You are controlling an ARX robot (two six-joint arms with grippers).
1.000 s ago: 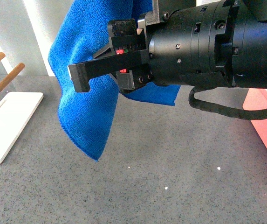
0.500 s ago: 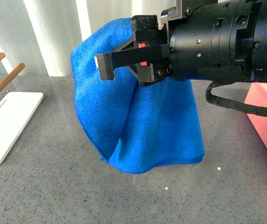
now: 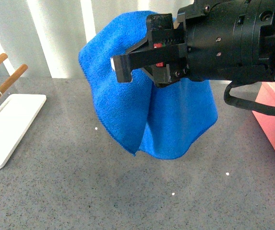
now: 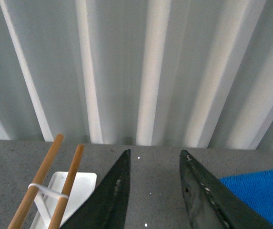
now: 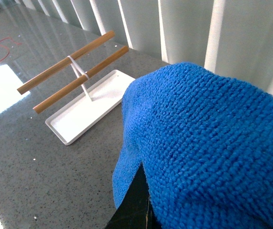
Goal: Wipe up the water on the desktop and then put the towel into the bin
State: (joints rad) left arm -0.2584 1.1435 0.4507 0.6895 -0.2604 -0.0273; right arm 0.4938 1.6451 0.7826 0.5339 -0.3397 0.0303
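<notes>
The bright blue towel (image 3: pixel 175 124) hangs in the air above the speckled grey desktop (image 3: pixel 79 191), draped over my right gripper (image 3: pixel 123 67), which is shut on it. Its lower edge hangs free above the surface. In the right wrist view the towel (image 5: pixel 207 143) fills most of the picture and hides all of the right gripper (image 5: pixel 143 200) except a dark finger. The salmon-pink bin (image 3: pixel 274 129) shows at the right edge. My left gripper (image 4: pixel 154 155) is open with nothing between its fingers, above the desktop (image 4: pixel 150 191), and a corner of the towel (image 4: pixel 260 191) lies beside it.
A white rack base (image 3: pixel 7 129) with wooden bars (image 3: pixel 5 81) stands at the left; it also shows as the rack (image 4: pixel 60 191) and the rack (image 5: pixel 86 102) in the wrist views. Small bright specks (image 3: pixel 173 193) dot the desktop. A ribbed pale wall (image 4: pixel 150 71) is behind.
My right gripper has carried the towel to the right, toward the bin side. The towel has swung and spread out beneath the gripper. The rack has not moved.
</notes>
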